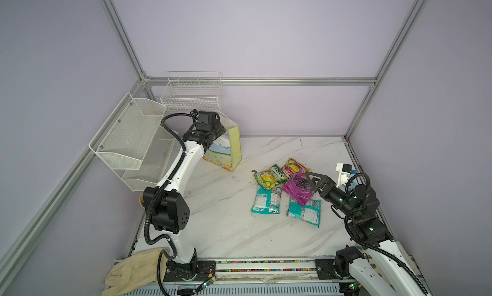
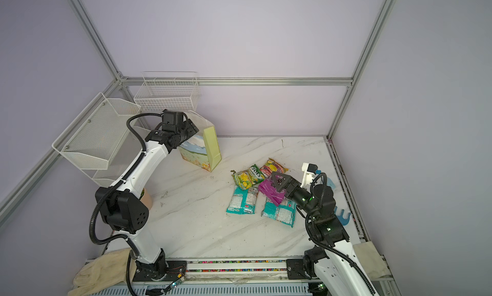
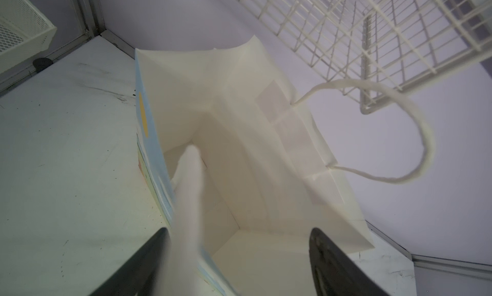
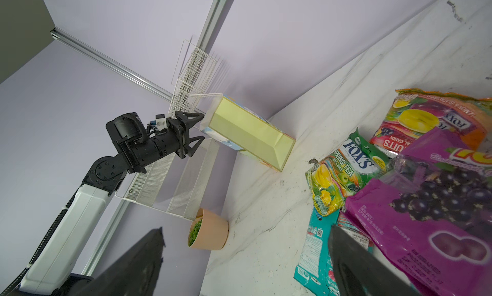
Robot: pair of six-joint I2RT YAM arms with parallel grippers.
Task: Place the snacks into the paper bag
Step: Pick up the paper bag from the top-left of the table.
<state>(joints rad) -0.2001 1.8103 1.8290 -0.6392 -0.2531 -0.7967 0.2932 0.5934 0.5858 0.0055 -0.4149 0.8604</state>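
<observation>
Snacks number five, clustered on the marble tabletop point(image 1: 226, 214), well apart from the one upright paper bag point(image 1: 234, 148): two teal-white packets point(image 1: 267, 200), one magenta packet point(image 1: 296, 188) (overlapping the other teal one), one green-yellow packet point(image 1: 269, 177), one orange-pink packet point(image 1: 292, 167). Your left gripper point(image 3: 239, 229) straddles the bag's near wall, jaws spread; your right gripper point(image 4: 246, 228) hangs over the magenta packet, jaws spread wide too.

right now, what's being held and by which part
Nothing is held yet. The left gripper stands open astride the paper bag rim; the right gripper is open over the snacks.
</observation>
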